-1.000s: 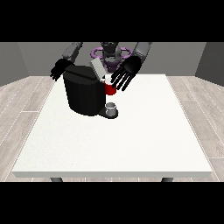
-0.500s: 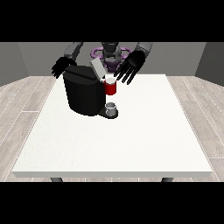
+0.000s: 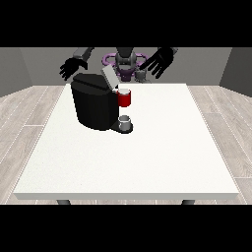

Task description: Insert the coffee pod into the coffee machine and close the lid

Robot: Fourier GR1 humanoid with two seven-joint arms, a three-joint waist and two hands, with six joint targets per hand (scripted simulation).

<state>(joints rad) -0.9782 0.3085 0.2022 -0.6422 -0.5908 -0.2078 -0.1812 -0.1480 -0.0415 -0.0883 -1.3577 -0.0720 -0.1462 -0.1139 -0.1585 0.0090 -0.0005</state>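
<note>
The black coffee machine stands on the white table at the far left. Its grey lid is tilted up. A red thing at the machine sits at its front top. The hand at the view's right hovers open, fingers spread, above and to the right of the machine, touching nothing. The hand at the view's left hangs open behind the machine's top left corner. A small grey thing lies near the table's far edge under the right-side hand; I cannot tell whether it is the pod.
A grey cup-like thing stands on the machine's base under the red thing. The robot's torso is behind the table's far edge. White tabletop stretches towards the camera and to the right.
The hand at the view's right has lifted from beside the red thing and moved up and to the right. The hand at the view's left has moved up too.
</note>
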